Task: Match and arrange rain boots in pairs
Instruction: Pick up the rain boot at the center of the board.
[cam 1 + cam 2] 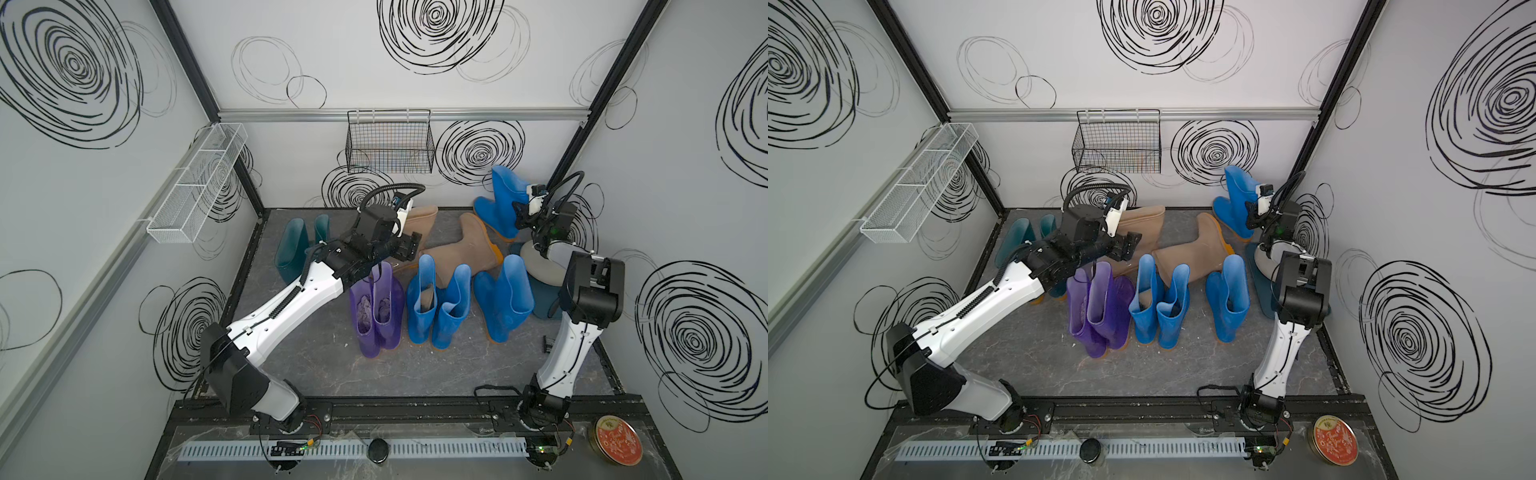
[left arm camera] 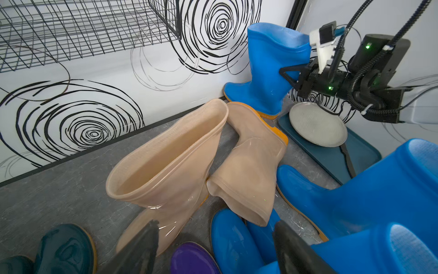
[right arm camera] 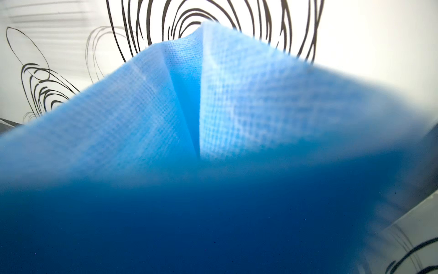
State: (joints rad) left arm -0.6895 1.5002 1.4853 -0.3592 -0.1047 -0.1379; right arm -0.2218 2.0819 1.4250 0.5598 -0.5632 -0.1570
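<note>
A blue rain boot [image 1: 505, 195] stands in the back right corner, and my right gripper [image 1: 520, 214] is shut on the back of its shaft; its pinched blue lining [image 3: 213, 106] fills the right wrist view. My left gripper [image 2: 215, 227] hangs open above two tan boots [image 2: 170, 166] [image 2: 251, 170] mid-back, the left one upright and the right one lying on its side, holding nothing. Upright in front stand a purple pair [image 1: 376, 307], a blue pair [image 1: 436, 303] and a single blue boot [image 1: 505, 297]. Two dark teal boots [image 1: 293, 249] stand at the back left, partly hidden by my left arm.
A teal tray [image 2: 331, 156] with a round grey plate [image 2: 317, 123] lies by the right wall, under my right arm. A black wire basket [image 1: 390, 143] hangs on the back wall, a white mesh basket [image 1: 199, 183] on the left wall. A round tin [image 1: 616, 440] sits front right.
</note>
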